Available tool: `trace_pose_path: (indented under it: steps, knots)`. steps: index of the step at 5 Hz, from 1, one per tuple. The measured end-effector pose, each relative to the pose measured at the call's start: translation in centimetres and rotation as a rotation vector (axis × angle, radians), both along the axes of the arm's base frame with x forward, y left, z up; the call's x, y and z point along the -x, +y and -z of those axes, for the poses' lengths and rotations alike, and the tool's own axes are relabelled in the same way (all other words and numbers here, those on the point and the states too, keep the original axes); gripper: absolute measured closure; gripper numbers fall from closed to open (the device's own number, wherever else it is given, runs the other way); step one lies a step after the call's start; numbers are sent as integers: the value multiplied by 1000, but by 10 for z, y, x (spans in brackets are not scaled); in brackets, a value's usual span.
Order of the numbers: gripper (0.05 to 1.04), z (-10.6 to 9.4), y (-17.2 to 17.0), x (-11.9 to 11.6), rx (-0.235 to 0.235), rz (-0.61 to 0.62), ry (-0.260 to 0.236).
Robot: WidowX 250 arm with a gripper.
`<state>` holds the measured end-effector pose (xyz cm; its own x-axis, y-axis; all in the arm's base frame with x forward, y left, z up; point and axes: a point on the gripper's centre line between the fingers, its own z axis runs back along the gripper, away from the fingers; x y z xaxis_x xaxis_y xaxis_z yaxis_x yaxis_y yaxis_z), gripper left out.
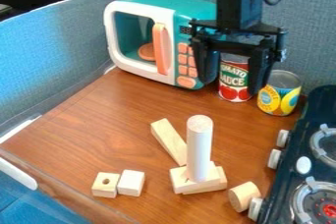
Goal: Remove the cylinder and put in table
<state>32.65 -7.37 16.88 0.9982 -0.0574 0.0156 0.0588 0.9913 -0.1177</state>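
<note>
Small blocks: a holed block [105, 188] and a plain block [131, 183] are sitting side by side on the table [85, 134].
Short round piece: it [244, 196] is lying on its side beside the stove [315, 100].
Base: two flat blocks [181, 181] are resting crossed, one over the other.
Cylinder: I am seeing it [199, 147] standing upright on the base, tall and pale.
Plank: it [168, 137] is lying flat, slanting away behind the cylinder.
Claw: I am holding it [231, 85] released, its two fingers spreading well apart and pointing down, nothing between them.
Arm: it [238, 4] is coming in from the top edge and hanging nearly vertical, beyond the cylinder and to its right in my view.
Cans: a red-labelled can [234, 78] is showing behind the claw; a yellow-labelled can [282, 100] is standing just beside it.
Microwave: the teal toy [164, 2] is sitting at the back, its orange handle facing the table.
</note>
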Motion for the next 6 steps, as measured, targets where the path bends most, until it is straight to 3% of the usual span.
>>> trace_pose_path:
  steps: [1,2,3,4,5,6]
  knots:
    - [83,1,9,15,9,-39,113]
    - [83,1,14,22,-25,-47,156]
    - [83,13,19,23,-69,-46,152]
    - [83,20,17,21,-83,-38,137]
    - [83,46,13,17,-36,-18,-13]
    - [83,51,16,14,21,-79,-130]
